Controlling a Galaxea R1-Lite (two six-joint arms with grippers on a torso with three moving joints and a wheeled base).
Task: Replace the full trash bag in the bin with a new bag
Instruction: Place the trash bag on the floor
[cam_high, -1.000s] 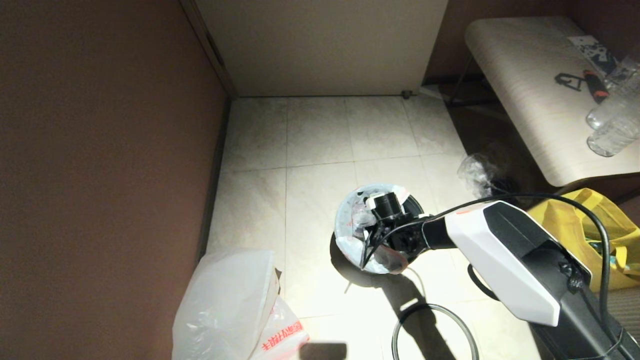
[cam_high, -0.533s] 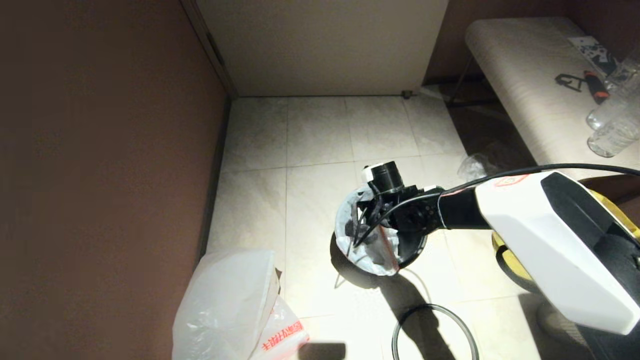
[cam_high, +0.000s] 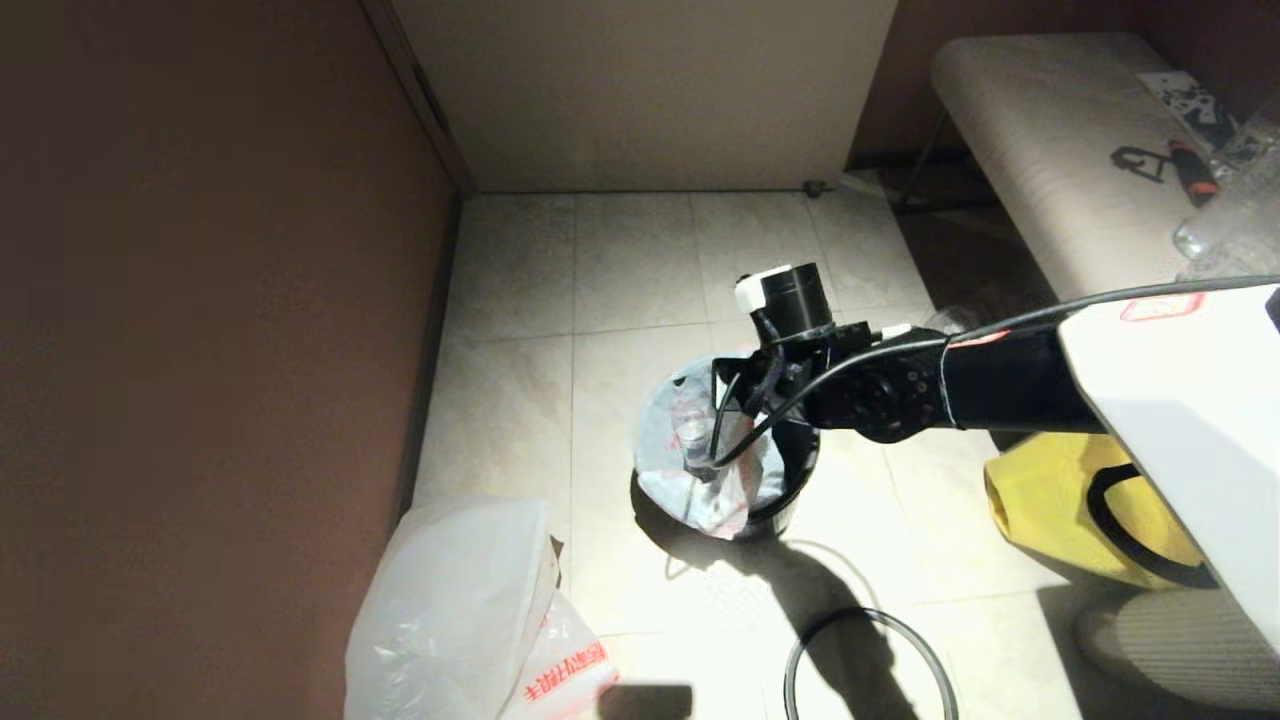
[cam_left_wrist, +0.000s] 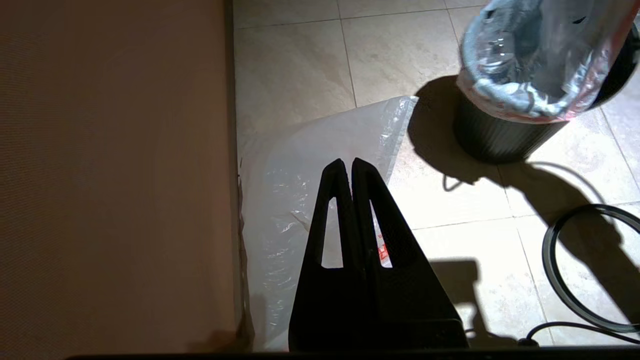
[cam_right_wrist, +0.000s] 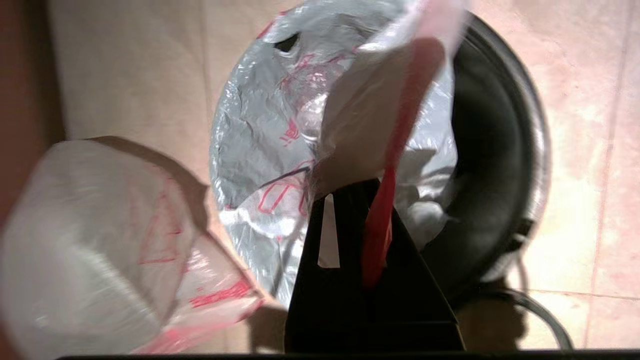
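The black bin (cam_high: 790, 478) stands on the tiled floor, and its separate black hoop (cam_high: 866, 662) lies on the floor nearer me. The see-through full trash bag (cam_high: 690, 450) sits in the bin on its left side. My right gripper (cam_right_wrist: 367, 189) is above the bin (cam_right_wrist: 500, 170), shut on the bag's orange-pink handle strip (cam_right_wrist: 382, 225), which runs taut between the fingers. The milky new bag (cam_high: 460, 600) with red characters lies at the lower left by the wall. My left gripper (cam_left_wrist: 348, 163) hovers over the new bag (cam_left_wrist: 295, 200), shut and holding nothing.
A brown wall (cam_high: 200, 300) runs along the left, close to the new bag. A yellow tote bag (cam_high: 1070, 505) sits right of the bin, under my right arm. A pale bench (cam_high: 1050, 170) with bottles and small items stands at the back right.
My right arm has risen and drawn back from the bin's mouth with the handle strip in its grip. The bag's held edge has come up and the bin has shifted slightly left.
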